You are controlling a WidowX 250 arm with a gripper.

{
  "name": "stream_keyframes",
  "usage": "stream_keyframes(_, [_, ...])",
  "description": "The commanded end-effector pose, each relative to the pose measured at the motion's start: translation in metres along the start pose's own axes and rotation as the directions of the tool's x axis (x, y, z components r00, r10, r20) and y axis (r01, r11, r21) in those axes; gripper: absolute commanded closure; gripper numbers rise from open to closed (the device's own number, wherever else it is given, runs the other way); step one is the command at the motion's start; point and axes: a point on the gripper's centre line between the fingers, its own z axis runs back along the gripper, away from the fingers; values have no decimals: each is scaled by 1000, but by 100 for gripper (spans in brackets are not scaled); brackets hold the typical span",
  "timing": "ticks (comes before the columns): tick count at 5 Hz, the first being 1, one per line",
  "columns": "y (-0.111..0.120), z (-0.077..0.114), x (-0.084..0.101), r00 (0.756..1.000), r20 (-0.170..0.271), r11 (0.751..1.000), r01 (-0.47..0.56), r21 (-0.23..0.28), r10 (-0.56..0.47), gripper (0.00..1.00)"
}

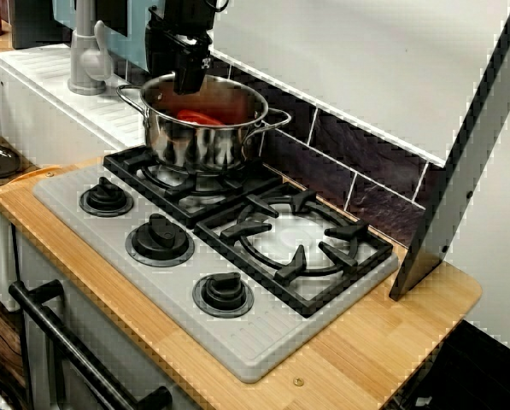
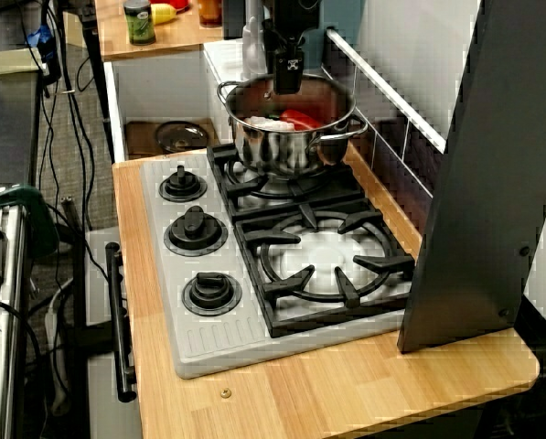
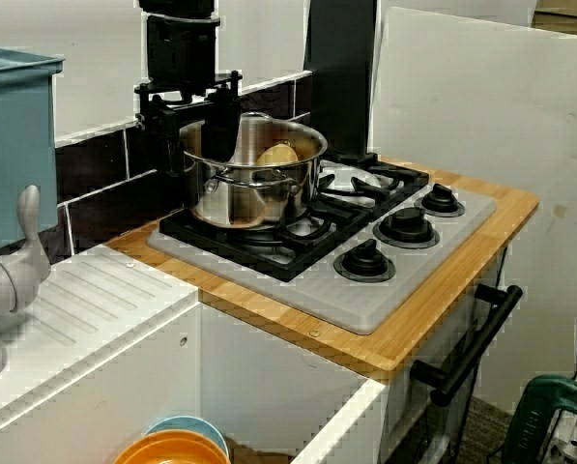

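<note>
Your close front view looks down across the stove (image 1: 263, 337) toward the tiled wall (image 1: 366, 171). Your higher, farther view from the counter's end looks along the burners toward the sink (image 2: 144, 135). Your low view from the sink side faces back the opposite way. All three share the stove and the pot (image 1: 195, 145).

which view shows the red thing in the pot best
The high view along the counter: it looks down into the pot, showing the red thing beside something white. The close front view shows it partly below the hand; the sink-side view hides it.
</note>
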Motion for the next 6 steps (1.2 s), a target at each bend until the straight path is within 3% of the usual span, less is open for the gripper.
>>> stream_keyframes(1, [5,15,6,999,48,1000,-5,25,3,0])
stream_keyframes(4, [-1,2,5,999,42,999,-11,46,9,0])
stream_keyframes(5, [0,2,6,999,39,999,-13,40,11,100])
stream_keyframes(6, [1,2,7,999,39,999,-14,37,12,100])
